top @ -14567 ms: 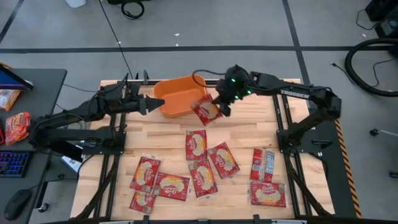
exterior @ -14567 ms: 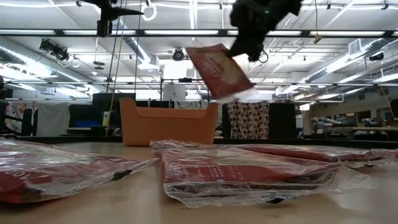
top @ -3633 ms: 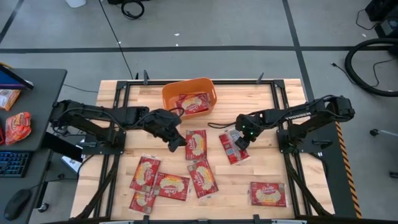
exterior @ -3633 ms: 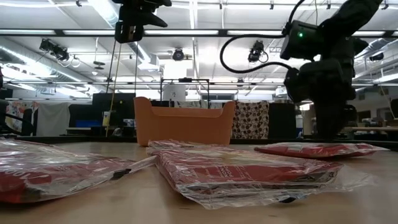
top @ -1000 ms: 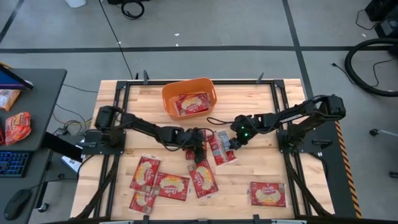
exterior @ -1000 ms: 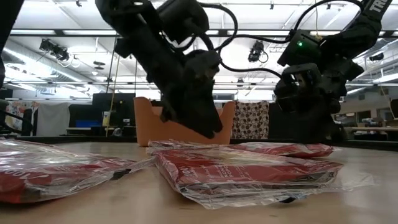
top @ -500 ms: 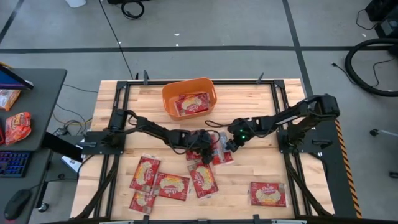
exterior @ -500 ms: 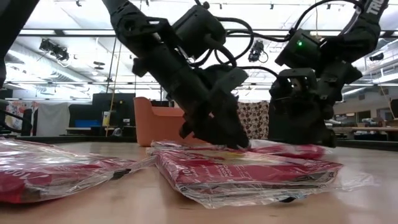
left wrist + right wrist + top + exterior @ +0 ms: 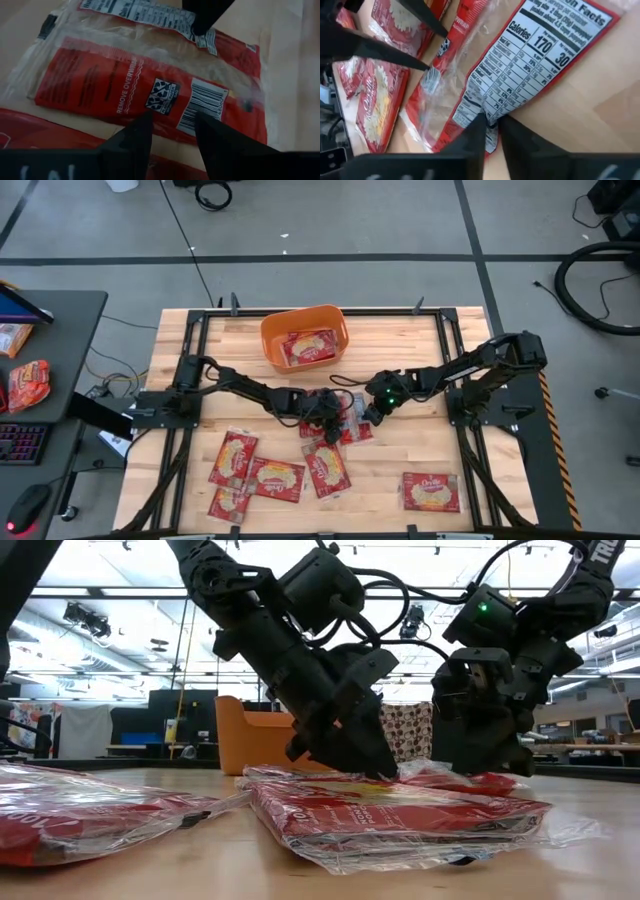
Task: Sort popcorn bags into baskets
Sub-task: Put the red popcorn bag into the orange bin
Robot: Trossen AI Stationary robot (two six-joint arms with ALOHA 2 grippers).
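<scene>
I count one orange plastic tub with a rolled rim (image 9: 268,340) at the far middle of the wooden tabletop (image 9: 400,345), with two flat red popcorn packets (image 9: 308,347) showing inside it. By my count seven more red packets lie on the wood. Three overlap at the front left (image 9: 250,475), one is front middle (image 9: 327,468), and one sits alone front right (image 9: 431,491) near the edge. Two are in the centre, under both arms.

There's bare wood either side of the tub, and between the centre and the lone packet.

Left gripper (image 9: 328,423) is low over a face-down packet (image 9: 150,85), jaws apart above its barcode. Right gripper (image 9: 368,413) has its jaws together on that packet's printed nutrition panel. The right wrist view shows this pinch on the nutrition panel (image 9: 540,45); from above the arm hides it.
</scene>
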